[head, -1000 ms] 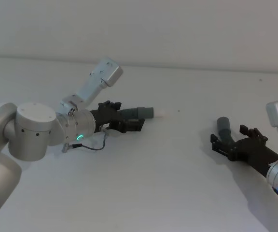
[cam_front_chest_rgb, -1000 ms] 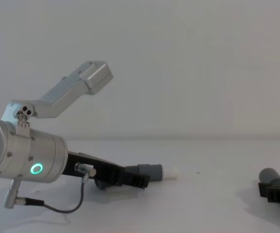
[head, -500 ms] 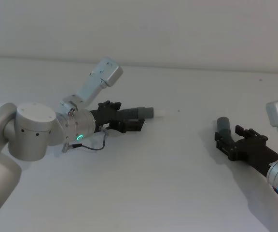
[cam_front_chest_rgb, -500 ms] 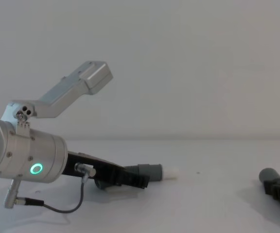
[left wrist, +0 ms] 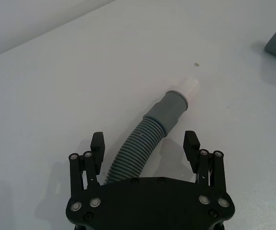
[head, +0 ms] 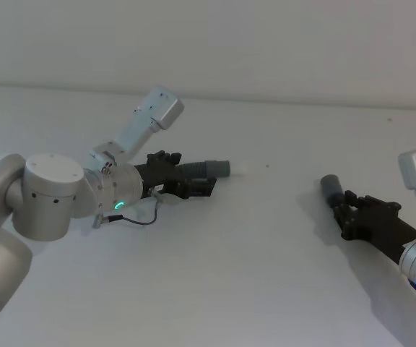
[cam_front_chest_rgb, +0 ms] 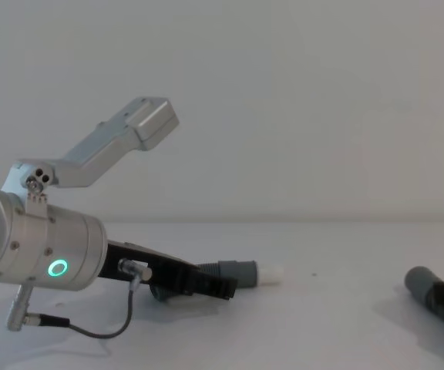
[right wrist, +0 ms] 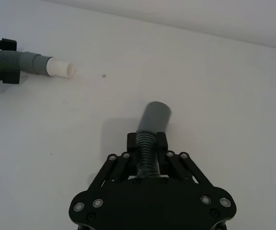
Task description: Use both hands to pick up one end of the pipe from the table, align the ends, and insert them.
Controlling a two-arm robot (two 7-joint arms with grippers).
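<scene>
While the left black two-fingered gripper (left wrist: 144, 143) gapes wide astride the white-tipped dark grey corrugated hose (left wrist: 150, 129), the right black gripper (right wrist: 147, 140) clamps the plain-cuffed grey hose piece (right wrist: 155, 117), its cuff beyond the fingertips; matte white tabletop (head: 251, 275), blank pale wall (cam_front_chest_rgb: 322, 92).

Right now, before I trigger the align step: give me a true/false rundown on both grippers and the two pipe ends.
1. The right gripper is shut on the right pipe piece. True.
2. The left gripper is clamped on the left pipe piece. False: its fingers stand open on either side of the hose, not touching it.
3. The white-tipped cuff is inserted in the plain cuff. False: they are well apart, with bare table between them.
4. The plain cuff sticks out past the right gripper's fingertips. True.
5. The white tip points toward the robot's left. False: it points toward the robot's right.
</scene>
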